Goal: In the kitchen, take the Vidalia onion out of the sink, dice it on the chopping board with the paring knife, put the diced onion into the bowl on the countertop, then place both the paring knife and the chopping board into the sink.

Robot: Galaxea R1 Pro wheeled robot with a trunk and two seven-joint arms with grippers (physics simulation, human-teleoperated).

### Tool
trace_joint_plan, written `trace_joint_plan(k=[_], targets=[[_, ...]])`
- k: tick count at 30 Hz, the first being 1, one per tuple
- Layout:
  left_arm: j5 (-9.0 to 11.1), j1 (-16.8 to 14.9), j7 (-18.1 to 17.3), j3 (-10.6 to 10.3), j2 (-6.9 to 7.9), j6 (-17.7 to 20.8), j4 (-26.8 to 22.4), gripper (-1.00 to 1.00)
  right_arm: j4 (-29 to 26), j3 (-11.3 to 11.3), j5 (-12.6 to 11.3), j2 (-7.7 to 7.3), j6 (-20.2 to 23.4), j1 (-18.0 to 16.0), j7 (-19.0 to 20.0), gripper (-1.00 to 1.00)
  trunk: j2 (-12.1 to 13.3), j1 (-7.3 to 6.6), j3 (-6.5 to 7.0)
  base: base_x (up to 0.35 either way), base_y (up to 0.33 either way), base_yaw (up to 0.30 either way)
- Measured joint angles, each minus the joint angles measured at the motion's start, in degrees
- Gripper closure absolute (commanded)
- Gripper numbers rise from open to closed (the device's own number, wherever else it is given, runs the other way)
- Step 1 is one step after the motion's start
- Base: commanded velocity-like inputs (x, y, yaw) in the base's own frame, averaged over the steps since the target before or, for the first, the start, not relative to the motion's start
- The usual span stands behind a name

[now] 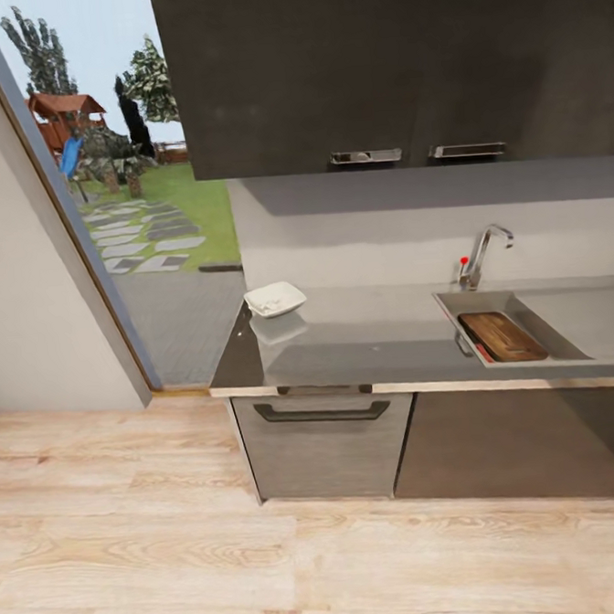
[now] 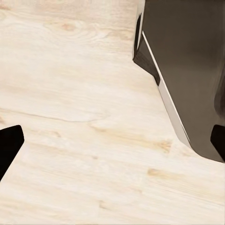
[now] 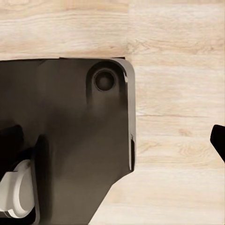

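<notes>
Brown chopping board point(image 1: 503, 336) inside sink point(image 1: 565, 326).

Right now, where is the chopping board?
In the head view the chopping board lies inside the sink at the right of the countertop, just below the tap, far right of the white bowl.

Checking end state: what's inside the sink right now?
The chopping board lies in the sink basin, with a thin reddish object, likely the paring knife, at its near-left edge. The basin floor under the board is hidden.
</notes>
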Motion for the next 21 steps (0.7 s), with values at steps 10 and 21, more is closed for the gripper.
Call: trace_joint_plan(k=[10,21], targets=[[0.0,0.0,0.0,0.0,0.0,0.0,0.0,-1.0,0.0,0.0,0.0,0.0,-0.2,0.0,0.0,-1.0,0.0,0.0,0.93,0.0,0.0,0.0],[0.0,0.0,0.0,0.0,0.0,0.0,0.0,-1.0,0.0,0.0,0.0,0.0,-0.3,0.0,0.0,-1.0,0.0,0.0,1.96,0.0,0.0,0.0]])
